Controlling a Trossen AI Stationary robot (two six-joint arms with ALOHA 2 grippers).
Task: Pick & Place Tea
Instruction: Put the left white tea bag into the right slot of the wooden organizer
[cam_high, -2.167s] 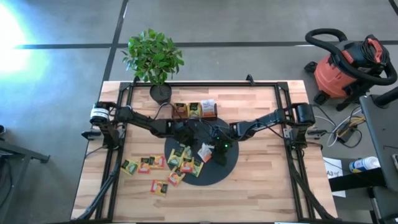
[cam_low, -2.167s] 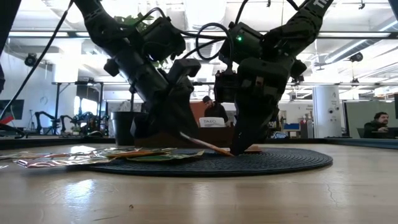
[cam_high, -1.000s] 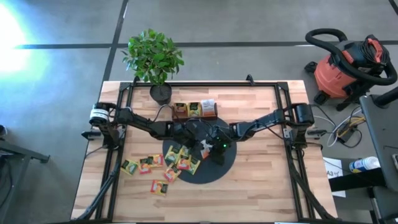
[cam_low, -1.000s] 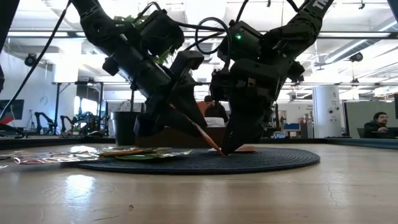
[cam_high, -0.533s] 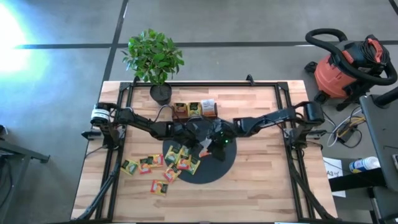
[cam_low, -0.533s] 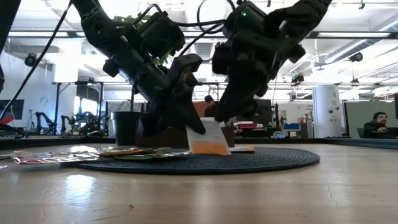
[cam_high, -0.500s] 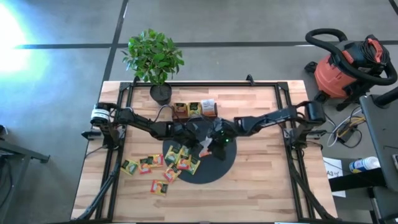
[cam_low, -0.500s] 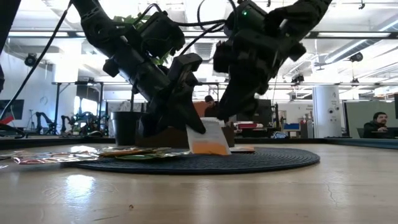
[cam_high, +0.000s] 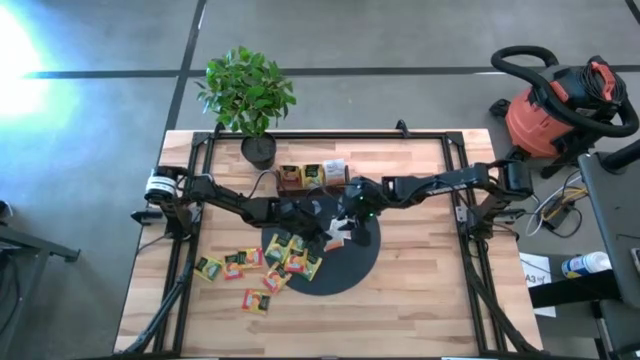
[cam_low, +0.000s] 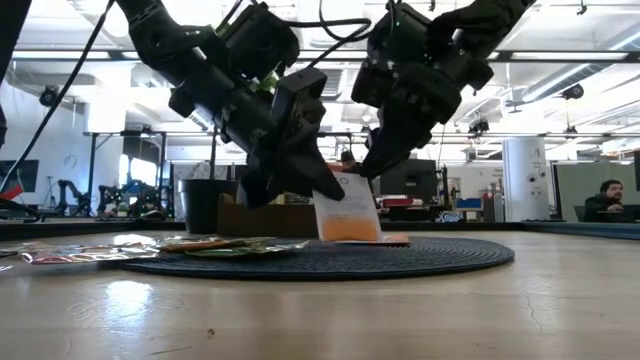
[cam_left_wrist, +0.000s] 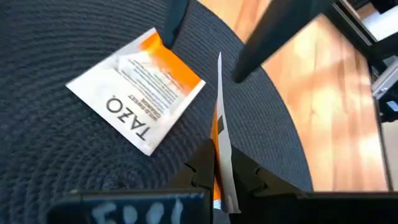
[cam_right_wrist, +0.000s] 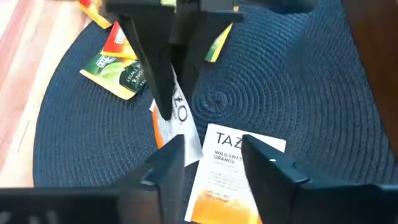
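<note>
1. Above the round black woven mat (cam_high: 335, 262), the left gripper (cam_low: 312, 178) has its jaws pinched together on a white-and-orange paper tea sachet (cam_low: 347, 208), held by its upper edge so it hangs upright, clear of the mat.
2. From the left wrist, that held sachet shows edge-on as a thin white strip (cam_left_wrist: 221, 143) running out from between the dark fingers (cam_left_wrist: 202, 171).
3. Just beside it over the mat, the right gripper (cam_low: 385, 150) hangs with its jaws apart, holding nothing; its two dark fingers (cam_right_wrist: 166, 163) stand spread in its own wrist view.
4. On the mat, below the two grippers, a second white-and-orange sachet printed TAZO (cam_left_wrist: 138, 88) lies flat.
5. Along the mat's edge on the left arm's side, green, yellow and orange-red sachets (cam_high: 290, 256) overlap the mat, and more of them (cam_high: 232, 265) lie scattered on the light wooden table (cam_high: 420, 300) beside it.
6. Beyond the mat, at the table's far edge, the brown wooden compartment tray (cam_high: 314, 177) holds upright sachets.
7. Beside that tray stands a small green potted plant (cam_high: 247, 95).
</note>
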